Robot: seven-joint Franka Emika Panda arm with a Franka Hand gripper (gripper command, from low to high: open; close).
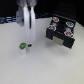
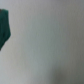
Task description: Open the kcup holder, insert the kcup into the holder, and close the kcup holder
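Observation:
The kcup [image 1: 22, 46], a small pod with a green top, lies on the white table at the exterior view's left. My gripper [image 1: 29, 44] hangs from the pale arm right beside it, on the side toward the holder, its tips a little above the table. The blur hides how the jaws stand and whether they touch the pod. The black kcup holder [image 1: 62, 33] stands at the exterior view's right, with several round pods showing on its top side. In the wrist view a dark green shape [image 2: 4, 27] sits at the picture's edge over a pale blurred surface; no fingers show there.
The white table [image 1: 40, 65] runs toward the near edge of the exterior view. Dark background lies behind the arm and the holder.

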